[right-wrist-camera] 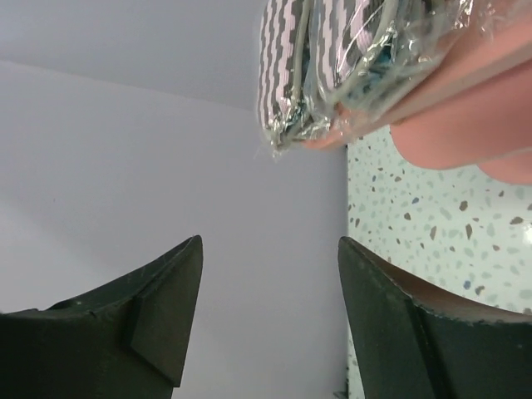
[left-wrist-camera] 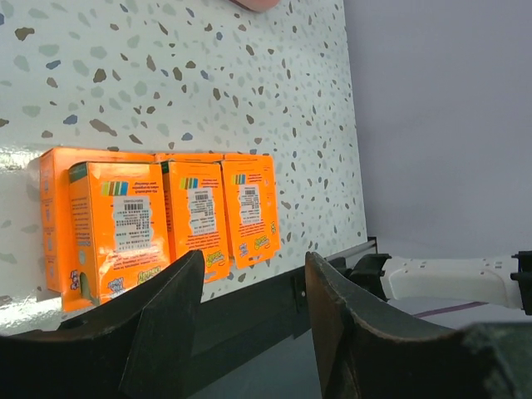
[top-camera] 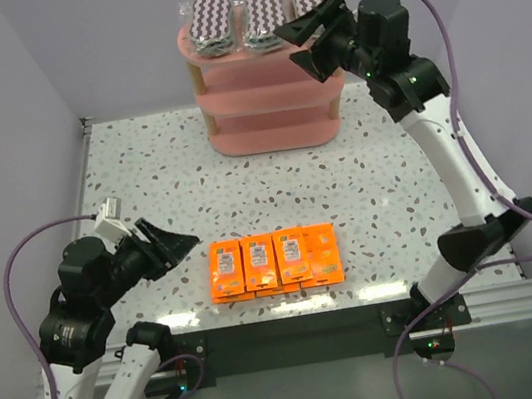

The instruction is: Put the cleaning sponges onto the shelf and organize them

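2 grippers, both spread wide and holding nothing. The right gripper (top-camera: 292,41) hangs at the right end of the top board of the shelf (top-camera: 267,108), just beside the rightmost of 3 zigzag sponge packs (top-camera: 263,18) lying side by side on that board; contact cannot be confirmed. The left gripper (top-camera: 181,248) sits well above the table (top-camera: 140,169) at near left, just left of the orange packets (top-camera: 274,261), which lie flat in a touching row near the table's near edge, well apart from the shelf.
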Robot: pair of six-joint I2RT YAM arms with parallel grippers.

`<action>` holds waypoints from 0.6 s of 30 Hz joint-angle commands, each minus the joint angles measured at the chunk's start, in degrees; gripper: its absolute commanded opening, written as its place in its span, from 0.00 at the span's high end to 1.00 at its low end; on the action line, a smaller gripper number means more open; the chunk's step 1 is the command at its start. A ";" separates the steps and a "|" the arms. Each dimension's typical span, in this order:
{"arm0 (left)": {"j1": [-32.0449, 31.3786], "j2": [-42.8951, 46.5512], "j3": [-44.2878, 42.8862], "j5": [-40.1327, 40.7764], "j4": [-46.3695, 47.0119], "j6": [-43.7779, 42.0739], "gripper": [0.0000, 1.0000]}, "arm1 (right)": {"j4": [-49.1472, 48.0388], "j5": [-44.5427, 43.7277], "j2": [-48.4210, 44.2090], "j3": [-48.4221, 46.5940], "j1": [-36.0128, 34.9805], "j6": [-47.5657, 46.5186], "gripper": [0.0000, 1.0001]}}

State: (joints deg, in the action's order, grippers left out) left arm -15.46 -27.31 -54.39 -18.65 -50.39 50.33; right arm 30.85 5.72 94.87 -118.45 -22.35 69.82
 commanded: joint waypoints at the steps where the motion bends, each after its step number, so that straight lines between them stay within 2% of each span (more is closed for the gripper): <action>1: -0.09 -0.99 0.43 -1.74 4.51 -0.05 0.43 | 0.34 1.76 -7.58 5.24 0.38 -7.06 0.32; 3: -0.09 -1.43 1.39 -2.43 5.65 -0.40 0.43 | 3.75 1.32 -11.96 10.07 0.38 -11.35 0.43; 5: -0.09 -1.78 2.09 -2.96 6.62 -0.66 0.44 | 5.44 1.84 -14.96 16.46 0.38 -16.79 0.46; 7: -0.09 -2.57 4.02 -3.32 7.85 -1.37 0.44 | 9.04 3.94 -19.45 20.79 0.38 -21.11 0.46; 10: -0.09 -4.15 6.83 -3.05 8.11 -3.74 0.44 | 16.07 7.19 -25.58 30.27 -0.06 -29.02 0.37; 11: -0.09 -4.50 7.71 -3.23 8.38 -4.44 0.44 | 16.87 7.20 -27.53 36.65 -0.67 -32.09 0.34; 15: -0.09 -5.82 12.20 -3.93 10.84 -4.97 0.44 | 21.09 4.48 -38.16 52.77 -6.72 -32.04 0.30; 18: -0.18 -6.26 13.61 -4.28 11.81 -4.89 0.45 | 17.94 5.79 -47.12 64.90 -13.04 -22.30 0.31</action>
State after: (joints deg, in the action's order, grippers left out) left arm -15.46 -33.61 -41.47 -21.26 -43.44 47.11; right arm 48.03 9.21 54.48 -60.18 -30.68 43.35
